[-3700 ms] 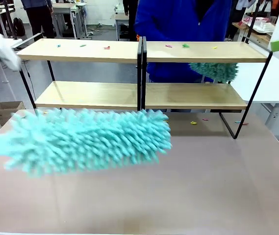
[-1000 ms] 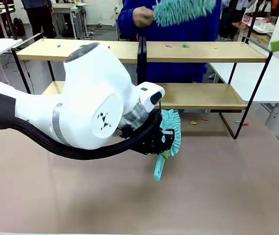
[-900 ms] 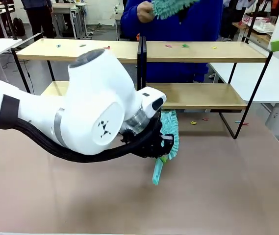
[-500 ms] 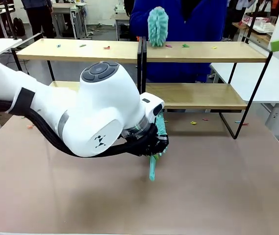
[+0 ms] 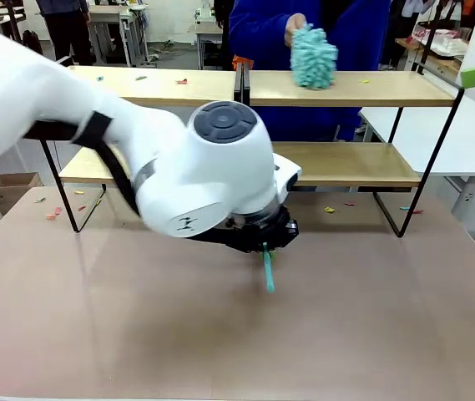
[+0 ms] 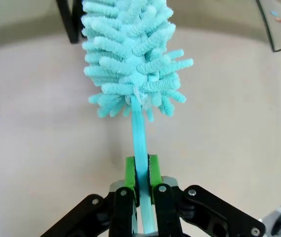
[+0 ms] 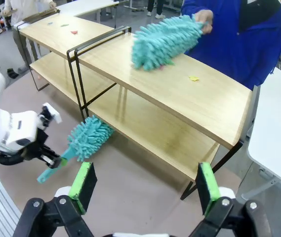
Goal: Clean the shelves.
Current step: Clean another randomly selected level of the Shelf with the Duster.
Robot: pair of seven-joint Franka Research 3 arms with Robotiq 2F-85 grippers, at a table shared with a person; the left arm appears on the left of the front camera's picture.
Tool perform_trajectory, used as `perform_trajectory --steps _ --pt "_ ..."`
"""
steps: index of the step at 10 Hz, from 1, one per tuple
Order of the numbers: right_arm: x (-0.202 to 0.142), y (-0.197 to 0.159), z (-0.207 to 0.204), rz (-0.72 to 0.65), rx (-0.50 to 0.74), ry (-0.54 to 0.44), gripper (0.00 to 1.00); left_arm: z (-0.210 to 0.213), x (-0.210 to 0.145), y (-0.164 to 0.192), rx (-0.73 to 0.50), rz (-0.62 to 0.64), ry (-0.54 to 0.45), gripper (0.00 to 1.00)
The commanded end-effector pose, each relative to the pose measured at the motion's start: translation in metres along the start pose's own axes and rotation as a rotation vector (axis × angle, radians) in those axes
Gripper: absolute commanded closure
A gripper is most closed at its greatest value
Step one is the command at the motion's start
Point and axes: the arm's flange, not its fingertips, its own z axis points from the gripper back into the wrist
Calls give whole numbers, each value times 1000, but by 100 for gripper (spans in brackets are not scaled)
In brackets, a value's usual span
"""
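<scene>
Light-wood shelves (image 5: 371,88) run lengthwise left-to-right (left gripper (image 6: 141,164) clamps a teal duster (image 6: 130,54)).

All views are lit brightly and evenly from overhead. A soft, diffuse shadow is thrown on the bench (image 5: 371,334) beneath the left arm (image 5: 204,175). A pale sheen is carried by the top board of the shelves (image 7: 180,89) in the right wrist view. The person's duster (image 5: 314,57) is softened by motion in the front view, while the robot's duster (image 6: 130,54) is rendered sharply. Straight lines are bowed toward the wrist views' edges.
</scene>
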Motion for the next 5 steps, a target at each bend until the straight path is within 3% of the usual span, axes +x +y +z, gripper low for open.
perform_trajectory --steps 1,3,5 --pt "0 0 -1 1 -1 -1 0 -46 18 -38 39 43 31 88" --pt "0 0 -1 1 -1 -1 0 -68 28 -50 81 76 77 88" --pt "0 0 -1 1 -1 -1 0 -70 27 -59 37 63 74 88"
